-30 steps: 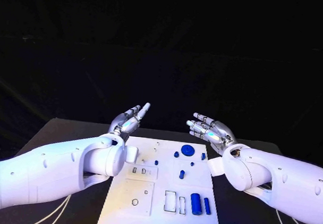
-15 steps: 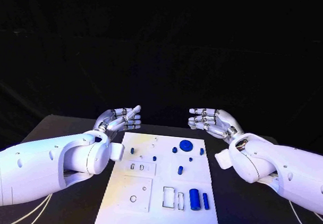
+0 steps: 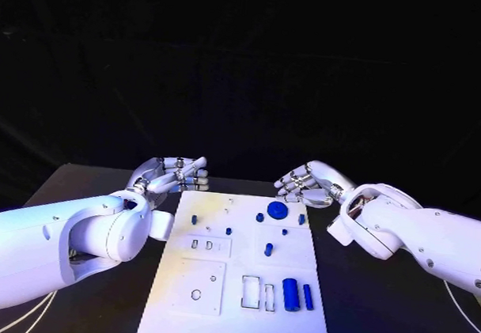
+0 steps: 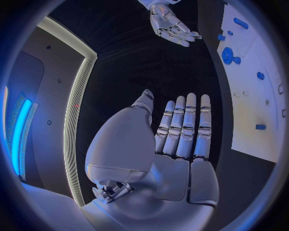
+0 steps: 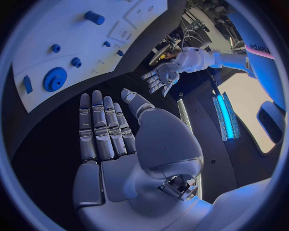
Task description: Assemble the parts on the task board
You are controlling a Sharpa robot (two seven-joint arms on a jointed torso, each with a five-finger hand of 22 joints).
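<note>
The white task board [image 3: 231, 324] lies in the middle of the black table. On it are a blue gear [image 3: 278, 210] near the far edge, a short peg [image 3: 268, 249], small blue studs, and a thick blue cylinder [image 3: 290, 294] beside a thin bar [image 3: 308, 297]. My left hand [image 3: 174, 176] hovers off the board's far left corner, holding nothing. My right hand [image 3: 308, 182] hovers just beyond the gear, also holding nothing. In the left wrist view the left hand [image 4: 177, 139] has straight fingers side by side, with the gear [image 4: 228, 55] ahead. The right wrist view shows the right hand [image 5: 111, 139] flat, with the gear [image 5: 54, 79] beyond its fingertips.
Rectangular slots and recessed plates [image 3: 204, 286] mark the board's near half. Bare black table [image 3: 386, 323] lies on both sides of the board. The two forearms flank the board's far half.
Both hands have stayed at much the same height near the board's far end. The right hand moved inward, close to the gear; the left turned its fingers toward the board.
</note>
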